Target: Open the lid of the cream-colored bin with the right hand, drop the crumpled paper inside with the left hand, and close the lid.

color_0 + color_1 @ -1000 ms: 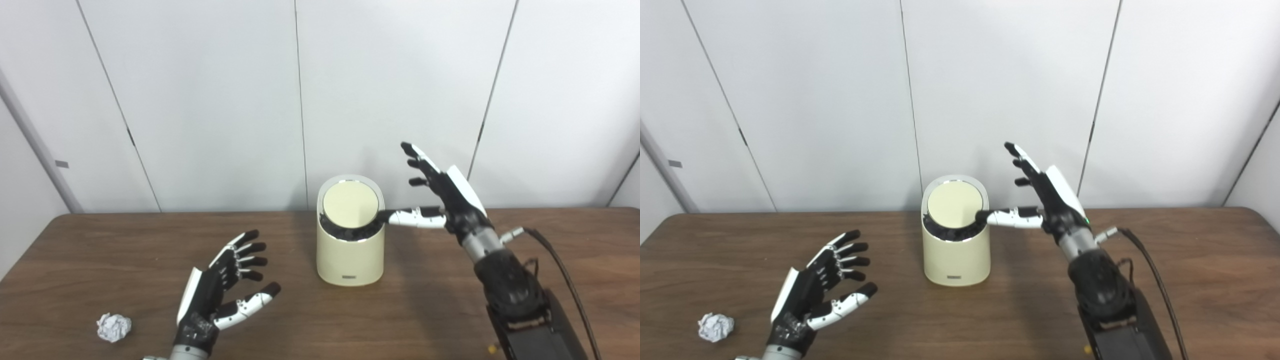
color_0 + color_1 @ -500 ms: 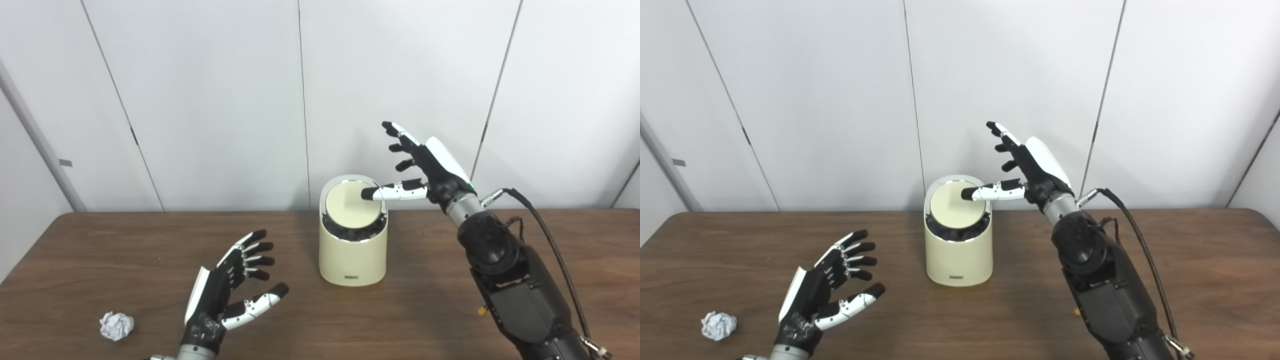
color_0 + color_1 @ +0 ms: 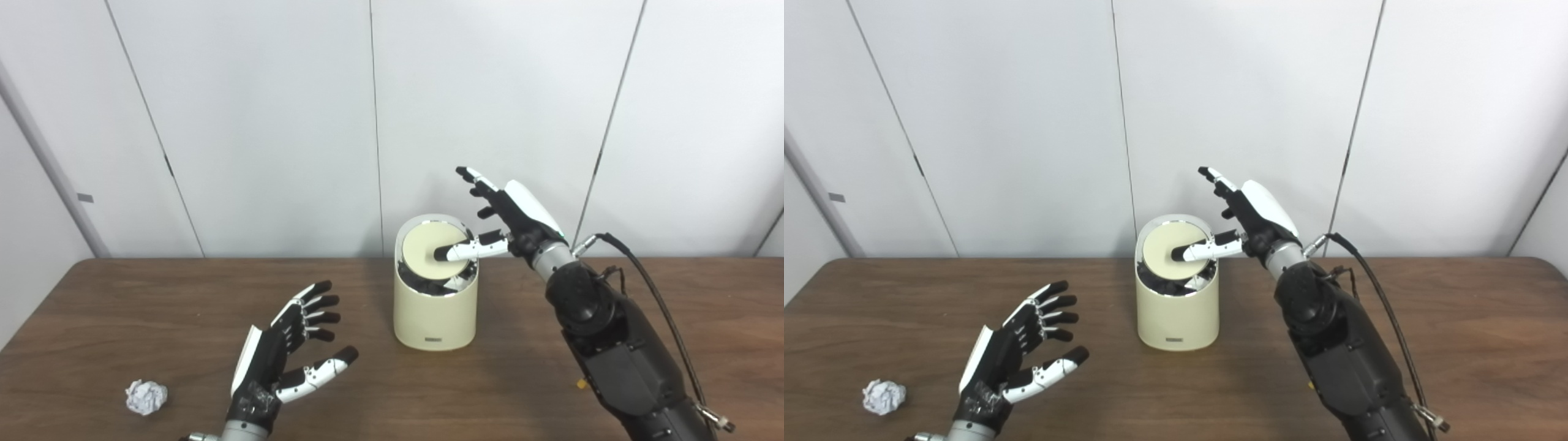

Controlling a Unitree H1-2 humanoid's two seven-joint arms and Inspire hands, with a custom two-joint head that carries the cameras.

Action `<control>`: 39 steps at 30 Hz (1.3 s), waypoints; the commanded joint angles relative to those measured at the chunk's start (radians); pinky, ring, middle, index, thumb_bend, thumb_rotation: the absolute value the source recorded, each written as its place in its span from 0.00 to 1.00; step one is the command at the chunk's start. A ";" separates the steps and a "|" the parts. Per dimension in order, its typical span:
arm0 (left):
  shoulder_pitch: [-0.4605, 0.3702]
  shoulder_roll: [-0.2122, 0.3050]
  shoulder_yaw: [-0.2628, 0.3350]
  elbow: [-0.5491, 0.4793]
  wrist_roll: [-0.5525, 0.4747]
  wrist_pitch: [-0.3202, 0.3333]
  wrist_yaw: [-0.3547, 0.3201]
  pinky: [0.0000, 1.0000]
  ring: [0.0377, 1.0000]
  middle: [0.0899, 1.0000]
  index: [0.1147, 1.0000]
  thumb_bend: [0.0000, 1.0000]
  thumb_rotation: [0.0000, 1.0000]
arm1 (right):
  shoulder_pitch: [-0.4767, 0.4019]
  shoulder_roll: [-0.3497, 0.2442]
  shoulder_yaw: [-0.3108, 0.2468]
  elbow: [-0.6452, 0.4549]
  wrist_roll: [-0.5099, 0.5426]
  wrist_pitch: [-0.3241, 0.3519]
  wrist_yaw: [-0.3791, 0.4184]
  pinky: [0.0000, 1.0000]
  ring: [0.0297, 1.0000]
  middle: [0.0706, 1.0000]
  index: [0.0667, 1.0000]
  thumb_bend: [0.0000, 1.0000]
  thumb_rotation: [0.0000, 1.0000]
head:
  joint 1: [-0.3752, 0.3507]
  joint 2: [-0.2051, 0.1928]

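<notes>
The cream-colored bin stands mid-table near the wall, its round lid shut with a shiny dark rim below it. My right hand hovers at the bin's upper right, open, fingers spread upward, its thumb tip resting on the lid's face. The crumpled paper lies on the table at the front left. My left hand is open, palm turned right, right of the paper and apart from it, holding nothing.
The brown wooden table runs the full width, ending at a white panelled wall. A black cable loops off my right forearm above the table's right side.
My right hand rose from beside the bin and came left over it, its thumb now pressing on the lid, which is still shut. The view shifted slightly; my left hand barely moved.
</notes>
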 commanded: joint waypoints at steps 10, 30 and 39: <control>-0.035 0.005 0.002 -0.023 -0.009 -0.022 0.007 0.64 0.73 0.79 0.85 0.70 0.18 | -0.071 -0.003 0.021 -0.002 -0.037 -0.063 -0.021 0.75 0.87 0.91 0.93 0.89 0.32 | -0.002 0.005; -0.030 0.011 0.002 -0.051 -0.012 -0.011 0.000 0.63 0.72 0.79 0.85 0.70 0.19 | -0.085 -0.020 0.079 0.064 -0.108 -0.017 0.001 0.70 0.87 0.92 0.91 0.86 0.23 | 0.003 0.022; -0.028 0.013 0.003 -0.055 -0.017 -0.005 -0.003 0.63 0.72 0.79 0.86 0.70 0.18 | -0.081 -0.030 0.137 0.024 -0.205 0.118 0.050 0.68 0.85 0.94 0.88 0.80 0.01 | 0.000 0.022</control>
